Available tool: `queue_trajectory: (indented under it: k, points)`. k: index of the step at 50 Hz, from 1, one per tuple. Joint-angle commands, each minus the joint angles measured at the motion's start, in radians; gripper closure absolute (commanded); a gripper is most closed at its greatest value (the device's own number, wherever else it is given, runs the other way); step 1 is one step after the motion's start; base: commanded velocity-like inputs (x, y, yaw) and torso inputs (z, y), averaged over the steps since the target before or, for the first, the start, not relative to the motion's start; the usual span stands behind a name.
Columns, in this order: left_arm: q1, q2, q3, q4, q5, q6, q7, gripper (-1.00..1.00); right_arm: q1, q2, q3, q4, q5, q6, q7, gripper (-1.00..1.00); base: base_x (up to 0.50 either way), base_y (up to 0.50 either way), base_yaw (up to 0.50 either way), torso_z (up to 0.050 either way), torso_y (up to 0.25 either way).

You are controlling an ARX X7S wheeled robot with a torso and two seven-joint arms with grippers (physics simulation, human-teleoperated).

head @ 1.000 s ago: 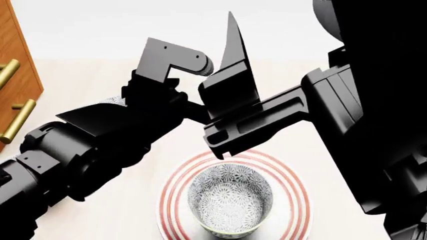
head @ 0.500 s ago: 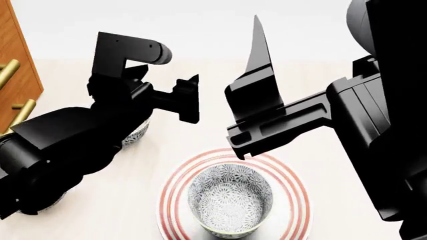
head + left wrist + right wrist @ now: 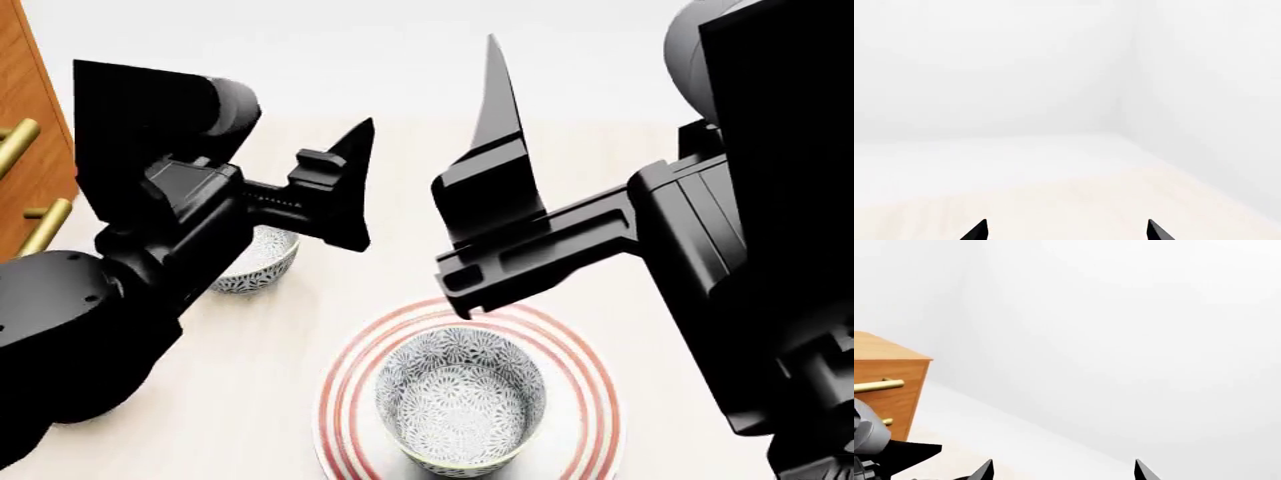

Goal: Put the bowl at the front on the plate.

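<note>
Your small round ceramic bowl, white with a dense grey-blue floral pattern [image 3: 459, 400], sits upright in the middle of the large flat white plate with concentric red-pink rings [image 3: 587, 380]. Its hollow is empty, showing only the pattern. The plate's rings show all round the bowl except at the near side, where the head view cuts them off.

A second patterned bowl of the same look [image 3: 258, 260] stands on the tabletop to the left of the plate and apart from it, half hidden behind your left arm; whatever may lie inside cannot be made out.

No writing, brand or label can be read on anything.

Left gripper [image 3: 1066, 231]: both black fingertips stand well apart, nothing between them, raised clear of the table. Right gripper [image 3: 1064, 471]: likewise spread wide and holding nothing (in the head view it hangs above the far edge of the plate, not touching bowl or plate).

The surface is a pale cream tabletop [image 3: 254, 400], matte and plain. A wooden cabinet in orange-brown with brass bar handles [image 3: 30, 120] stands at its left edge; the right wrist view catches it too, a handle showing on its front. Beyond the table the walls [image 3: 987, 65] are bare white, meeting in a corner in the left wrist view.
</note>
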Motion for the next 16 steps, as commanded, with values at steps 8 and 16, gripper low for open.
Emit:
queue_trajectory:
  k: [8, 16]
  points:
    - [0.04, -0.133, -0.021, 0.279, 0.055, 0.062, -0.135, -1.0, -0.052, -0.015, -0.006, 0.004, -0.059, -0.029, -0.034, -1.0, 0.0, 0.0, 0.0, 0.0, 0.0]
    - [0.074, -0.184, -0.031, 0.388, 0.101, 0.105, -0.191, -1.0, -0.097, -0.025, -0.011, 0.0, -0.097, -0.054, -0.048, -1.0, 0.0, 0.0, 0.0, 0.0, 0.0]
